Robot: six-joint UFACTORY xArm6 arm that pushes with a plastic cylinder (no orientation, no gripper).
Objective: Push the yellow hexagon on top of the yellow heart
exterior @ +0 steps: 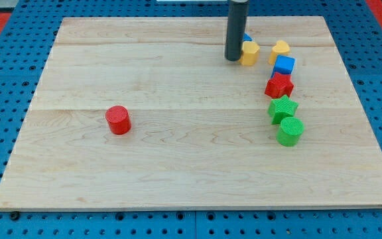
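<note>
- The table (pixel 178 159) is a pale wooden board. It lies on a blue floor full of little holes, with some red showing at the view's top corners.
- My tip (pixel 233 59) is the bottom end of a dark rod. It comes down near the view's top, a little to the right of the middle.
- There are no fingers here, only the rod, so nothing can be spread or pinched.
- The yellow hexagon (pixel 249 54) is just to the right of my tip. They look like they are touching, but I cannot tell for sure.
- The yellow heart (pixel 280 50) is further to the right. There is a small gap between it and the hexagon.
- So my tip, the hexagon and the heart sit almost in one line, going left to right. I think a push toward the view's right would send the hexagon to the heart.
- A bit of a blue block (pixel 247 38) peeks out behind the rod. I cannot tell its shape.
- Below the heart, a row of blocks runs down: a blue cube (pixel 284 65), a red star (pixel 279 85), a green star (pixel 282 108) and a green cylinder (pixel 290 131).
- The blue cube sits very near the heart, so a crooked push might bump it.
- A red cylinder (pixel 119 120) stands alone, far off to the view's left.
</note>
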